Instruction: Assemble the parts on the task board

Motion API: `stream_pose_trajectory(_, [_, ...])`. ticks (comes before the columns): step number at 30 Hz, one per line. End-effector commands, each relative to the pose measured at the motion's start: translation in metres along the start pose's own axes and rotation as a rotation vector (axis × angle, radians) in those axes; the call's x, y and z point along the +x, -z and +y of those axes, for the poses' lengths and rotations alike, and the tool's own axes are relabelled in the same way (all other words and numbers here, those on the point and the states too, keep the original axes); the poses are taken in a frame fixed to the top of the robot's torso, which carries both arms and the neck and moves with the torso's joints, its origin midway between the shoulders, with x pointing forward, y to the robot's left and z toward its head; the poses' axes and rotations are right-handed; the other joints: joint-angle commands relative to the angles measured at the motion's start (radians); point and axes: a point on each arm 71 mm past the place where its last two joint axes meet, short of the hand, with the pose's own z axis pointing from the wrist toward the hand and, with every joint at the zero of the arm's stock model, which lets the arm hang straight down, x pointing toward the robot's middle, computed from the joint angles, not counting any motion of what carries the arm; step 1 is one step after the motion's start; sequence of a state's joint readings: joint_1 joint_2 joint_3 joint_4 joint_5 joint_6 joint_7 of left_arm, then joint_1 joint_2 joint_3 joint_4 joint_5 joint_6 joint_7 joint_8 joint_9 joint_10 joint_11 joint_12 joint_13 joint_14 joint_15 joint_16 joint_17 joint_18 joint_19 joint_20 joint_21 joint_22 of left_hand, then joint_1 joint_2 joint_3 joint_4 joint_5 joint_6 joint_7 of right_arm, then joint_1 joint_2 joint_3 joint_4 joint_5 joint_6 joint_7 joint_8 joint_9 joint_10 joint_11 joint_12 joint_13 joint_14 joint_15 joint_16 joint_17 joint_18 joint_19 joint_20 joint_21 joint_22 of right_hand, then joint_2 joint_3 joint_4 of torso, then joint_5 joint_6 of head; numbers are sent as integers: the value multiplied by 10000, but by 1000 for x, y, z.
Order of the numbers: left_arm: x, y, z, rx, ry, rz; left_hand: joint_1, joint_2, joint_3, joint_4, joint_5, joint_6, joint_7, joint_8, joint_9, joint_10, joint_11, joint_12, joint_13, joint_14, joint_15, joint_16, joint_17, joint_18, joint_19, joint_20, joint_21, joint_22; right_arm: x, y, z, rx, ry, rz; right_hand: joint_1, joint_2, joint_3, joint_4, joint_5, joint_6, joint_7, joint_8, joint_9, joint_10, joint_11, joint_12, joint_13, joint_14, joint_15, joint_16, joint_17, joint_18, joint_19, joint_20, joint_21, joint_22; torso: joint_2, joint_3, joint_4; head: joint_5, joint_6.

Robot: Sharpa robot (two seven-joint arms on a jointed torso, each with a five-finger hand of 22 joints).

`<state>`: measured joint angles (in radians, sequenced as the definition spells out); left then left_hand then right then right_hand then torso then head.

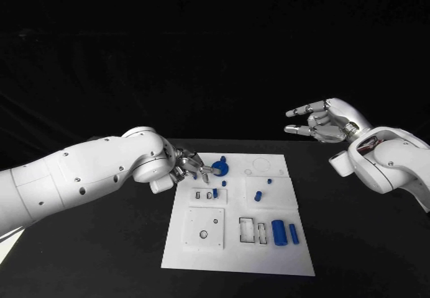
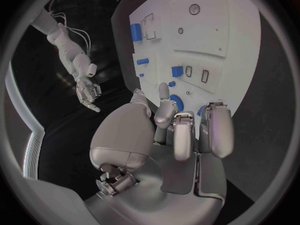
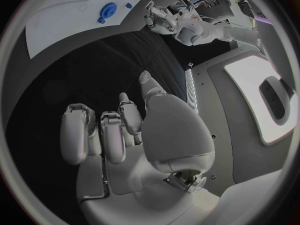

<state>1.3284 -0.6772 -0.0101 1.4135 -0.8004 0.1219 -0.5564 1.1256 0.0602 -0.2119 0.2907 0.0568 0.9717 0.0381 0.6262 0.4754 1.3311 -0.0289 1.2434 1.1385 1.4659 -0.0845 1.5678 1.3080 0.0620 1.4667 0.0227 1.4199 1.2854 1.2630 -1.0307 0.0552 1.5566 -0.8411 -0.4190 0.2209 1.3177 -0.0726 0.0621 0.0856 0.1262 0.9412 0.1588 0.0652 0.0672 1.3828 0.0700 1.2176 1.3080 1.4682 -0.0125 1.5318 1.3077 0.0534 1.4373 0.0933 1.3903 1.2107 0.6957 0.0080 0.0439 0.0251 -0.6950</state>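
The left hand hangs well above the far left part of the task board, fingers drooping and slightly apart. Just past its fingertips sits the round blue disc, a knobbed piece standing on the board. From the left wrist view the fingers look close to that disc, but none of them touches it, and nothing seems to be caught between them (so I would call it empty and loosely spread). My guess is that it is placed there to work on the disc or the small blue peg a little nearer the robot than the fingers.

The right hand is held up high and well apart from the board, off its far right corner, fingers curled partway with gaps between them and nothing inside. It reads as parked, keeping out of the other arm's way.

Nearer the robot, well away from both hands, two blue cylinders lie side by side near the rectangular slots, probably waiting their turn. Most of the assembly looks undone.
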Motion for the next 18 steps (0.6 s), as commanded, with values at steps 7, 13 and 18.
stream_pose_trajectory(7, [-3, -17, -14, -1469, -2694, -40, -36, 251, -255, -10, -57, -378, -48, 543, 724, 108, -66, 192, 229, 1048, -115, 30, 2628, -132, 316, -107, 147, 264, 0, -1, -4, 292, -331, 120, 93, -7, -70, -4, 85, 59, -47, 57, 10, 30, -45, 15, 403, 825, 6, -73, 1885, 188, -27, -42, -75, -30, -93, 72, 13, 56, -120])
stream_pose_trajectory(13, [-1, -25, -20, -1695, -3148, 228, 110, 355, -248, -24, -11, -492, -50, 650, 923, 111, -67, 213, 254, 1048, -119, 30, 2628, -136, 324, -111, 165, 299, 0, -2, -5, 359, -278, 144, 105, -4, -92, -7, 140, 64, -51, 55, 8, 26, -50, -1, 383, 822, 1, -83, 1873, 187, -23, -48, -78, -30, -68, 65, 6, 83, -132])
stream_pose_trajectory(18, [3, -33, -25, -1857, -3441, 430, 129, 338, -273, -22, -6, -537, -45, 671, 980, 101, -64, 209, 250, 1048, -119, 30, 2628, -131, 317, -112, 152, 278, 1, -3, -6, 381, -220, 199, 112, -3, -101, -10, 164, 65, -52, 54, 8, 23, -52, -10, 373, 821, -1, -89, 1865, 189, -24, -51, -84, -40, -40, 34, -1, 72, -162])
